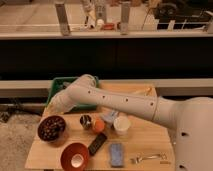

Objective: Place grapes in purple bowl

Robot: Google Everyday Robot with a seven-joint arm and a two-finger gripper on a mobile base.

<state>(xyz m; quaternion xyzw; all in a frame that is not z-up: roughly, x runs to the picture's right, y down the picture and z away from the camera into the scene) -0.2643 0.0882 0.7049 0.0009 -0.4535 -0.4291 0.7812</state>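
The purple bowl (61, 136) stands at the table's left edge. The grapes (51, 128), a heap of small reddish-brown berries, lie inside it. My arm reaches in from the right, bends over the green bin and comes down to the left. The gripper (56, 111) is at the arm's lower left end, just above the far rim of the purple bowl. It shows only as a pale blur against the arm.
An orange-red bowl (75, 156) with a pale centre sits at the front. A dark shiny round object (86, 120), an orange ball (98, 125) and a white cup (121, 125) stand mid-table. A black bar (97, 144), a blue sponge (117, 153) and a fork (150, 158) lie in front. A green bin (59, 87) is behind.
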